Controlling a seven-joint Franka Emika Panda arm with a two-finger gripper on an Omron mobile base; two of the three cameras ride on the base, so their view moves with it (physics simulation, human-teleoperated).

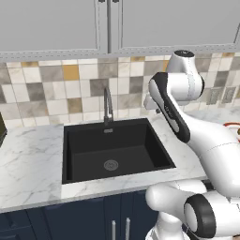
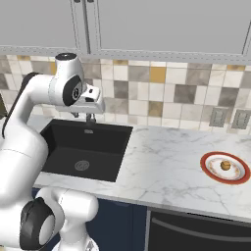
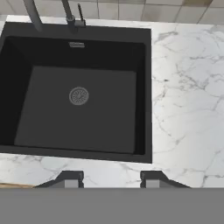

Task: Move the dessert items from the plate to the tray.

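Note:
A round red-rimmed plate (image 2: 236, 176) lies on the marble counter far to the right of the sink, and one small tan-brown dessert item (image 2: 225, 165) rests on it. A sliver of the plate's red rim (image 1: 233, 124) peeks out behind the arm in the left base view. My gripper (image 3: 111, 180) hangs high over the sink's right front corner, far left of the plate. Its two fingertips (image 3: 70, 178) stand apart with nothing between them. The tray is out of view.
A deep black sink (image 3: 144, 96) with a grey faucet (image 1: 108, 105) is set into the counter (image 2: 166, 157), with the tiled wall and grey cabinets behind. A thin brown sliver (image 3: 13, 186) shows at the hand view's lower left; I cannot tell what it is.

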